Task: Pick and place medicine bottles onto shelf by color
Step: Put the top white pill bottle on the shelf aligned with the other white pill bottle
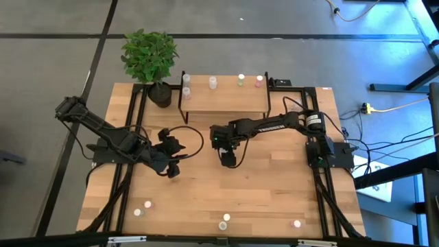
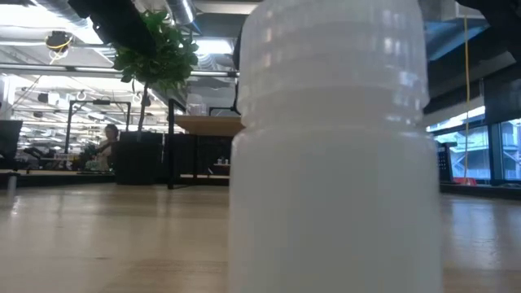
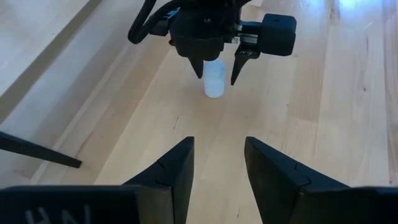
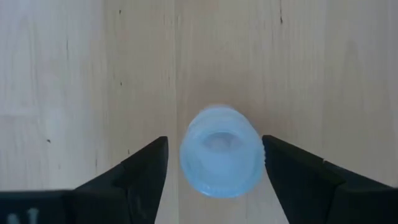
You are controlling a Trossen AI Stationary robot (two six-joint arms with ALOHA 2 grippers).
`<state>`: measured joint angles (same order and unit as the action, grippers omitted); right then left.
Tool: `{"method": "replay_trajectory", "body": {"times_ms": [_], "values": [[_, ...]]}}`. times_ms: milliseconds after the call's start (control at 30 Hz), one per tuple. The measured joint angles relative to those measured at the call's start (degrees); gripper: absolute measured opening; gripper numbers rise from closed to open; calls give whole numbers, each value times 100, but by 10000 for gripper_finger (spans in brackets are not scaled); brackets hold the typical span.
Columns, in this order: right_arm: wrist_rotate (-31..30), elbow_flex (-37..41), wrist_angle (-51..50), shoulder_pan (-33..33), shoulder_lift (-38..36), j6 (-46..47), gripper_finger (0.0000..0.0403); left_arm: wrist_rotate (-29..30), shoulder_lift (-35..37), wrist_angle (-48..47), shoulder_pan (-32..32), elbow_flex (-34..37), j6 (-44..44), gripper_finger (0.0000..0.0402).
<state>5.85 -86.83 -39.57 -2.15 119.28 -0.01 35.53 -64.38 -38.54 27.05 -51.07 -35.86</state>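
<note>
A small whitish medicine bottle with a white cap stands upside down on its cap at the middle of the table; the left wrist view also shows this bottle. My right gripper points down over it, open, with one finger on either side and a gap on each side. My left gripper hovers open and empty over the table's left half, pointing toward the right gripper. The shelf stands at the far edge with several bottles on its top.
A potted plant stands at the shelf's left end. Several more bottles stand along the near edge, one bottle right before the low camera, filling its view. Bare wood lies between the arms and the near edge.
</note>
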Motion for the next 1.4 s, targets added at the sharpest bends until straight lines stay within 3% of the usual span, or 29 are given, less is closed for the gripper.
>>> {"method": "replay_trajectory", "body": {"times_ms": [633, 967, 1067, 1400], "values": [[-47, -1129, -1367, 20, -23, -17, 261, -2, 0, 0, -2, 0, 44, 135], [-1519, -1832, -2917, 207, -23, 421, 261, -2, 0, 0, -1, -2, 46, 135], [-1677, -1976, -3187, 270, -52, 415, 261, -2, 0, 0, -1, -2, 46, 135], [-1698, -1526, -3150, 388, -1239, 406, 261, -2, 0, -2, -1, -1, 48, 135]]}}
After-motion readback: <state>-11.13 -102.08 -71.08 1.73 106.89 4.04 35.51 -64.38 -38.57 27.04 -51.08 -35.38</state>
